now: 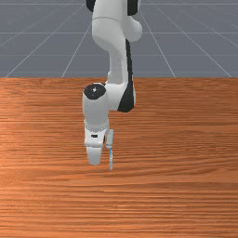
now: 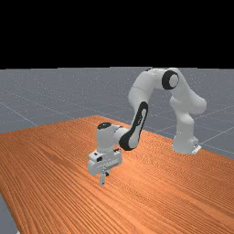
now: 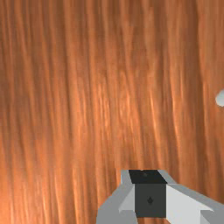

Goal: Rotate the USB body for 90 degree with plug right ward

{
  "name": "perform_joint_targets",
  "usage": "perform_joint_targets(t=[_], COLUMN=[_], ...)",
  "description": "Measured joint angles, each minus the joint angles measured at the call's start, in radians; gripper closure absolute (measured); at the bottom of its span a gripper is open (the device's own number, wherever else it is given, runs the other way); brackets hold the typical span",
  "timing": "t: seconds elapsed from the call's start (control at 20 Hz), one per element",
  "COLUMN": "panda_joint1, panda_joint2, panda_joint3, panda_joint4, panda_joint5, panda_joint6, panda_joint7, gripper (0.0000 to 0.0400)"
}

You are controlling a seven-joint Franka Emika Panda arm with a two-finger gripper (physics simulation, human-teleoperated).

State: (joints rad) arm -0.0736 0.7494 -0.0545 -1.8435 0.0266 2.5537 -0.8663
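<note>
Far view: the gripper is directed downward; its opening and any grip cannot be determined. Front view: the USB body is seen as a narrow pale strip, marked blue, just beside the gripper, toward the front view's right. Wrist view: a pale rounded end is seen apart from the gripper.

A glossy, orange-brown wooden bench with streaky grain; beyond it, a grey, pale-lined floor meets flat black background.
</note>
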Motion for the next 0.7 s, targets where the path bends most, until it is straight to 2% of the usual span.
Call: perform_joint_targets(t=[0.7], panda_joint1=[0.077], panda_joint2=[-0.009], panda_joint3=[0.008], panda_joint4=[-0.016], panda_joint5=[-0.002], panda_joint6=[0.007], panda_joint7=[0.082], gripper=[0.04])
